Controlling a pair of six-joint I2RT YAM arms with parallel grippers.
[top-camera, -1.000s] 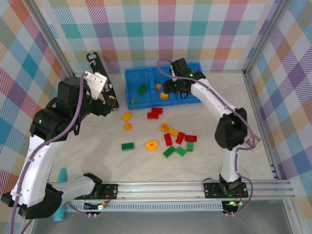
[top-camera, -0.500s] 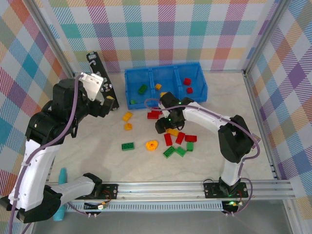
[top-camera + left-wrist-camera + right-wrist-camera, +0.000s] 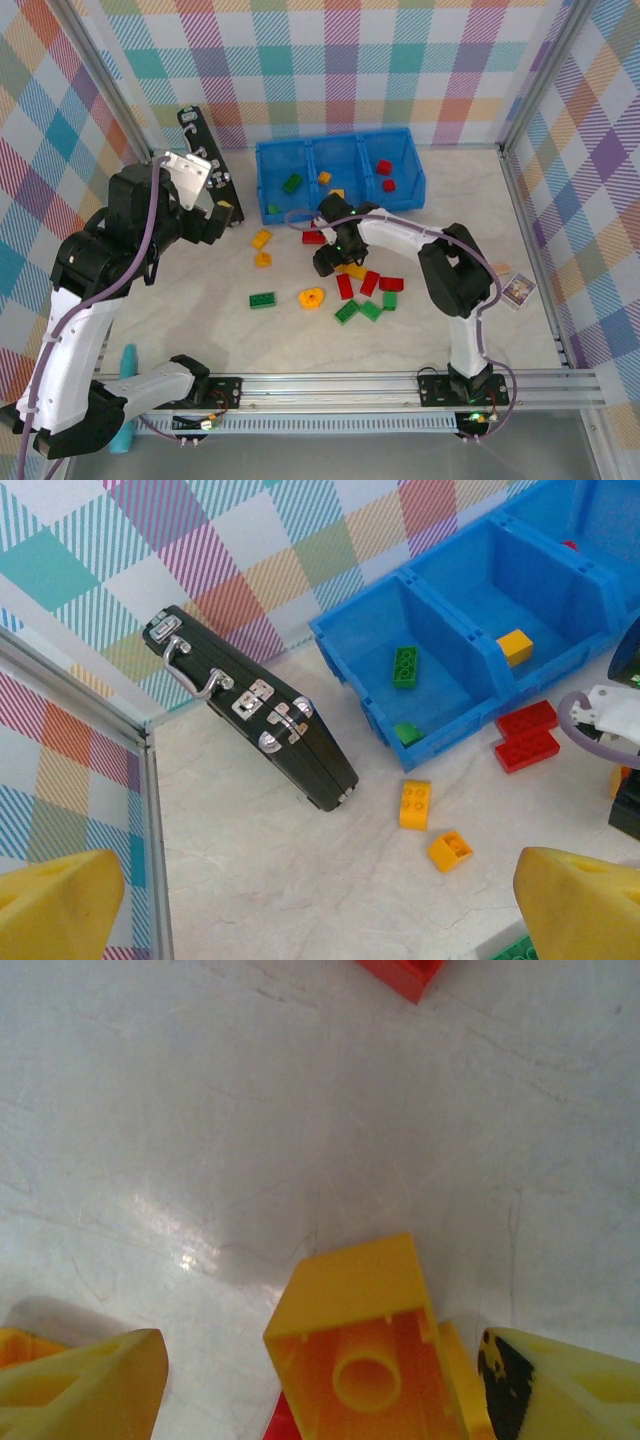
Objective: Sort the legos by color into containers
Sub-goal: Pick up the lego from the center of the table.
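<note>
Right wrist: yellow brick [image 3: 360,1345] between parted fingers [image 3: 88,1385].

Pale marbled table [image 3: 200,295] under scattered legos [image 3: 345,286], blue bin [image 3: 350,160], black case [image 3: 290,745].

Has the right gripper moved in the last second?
Yes. The right gripper left the blue bin, moving down the top view, and now sits low over a yellow brick.

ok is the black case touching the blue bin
Apart. The left wrist view shows a strip of table between the black case and the blue bin.
</note>
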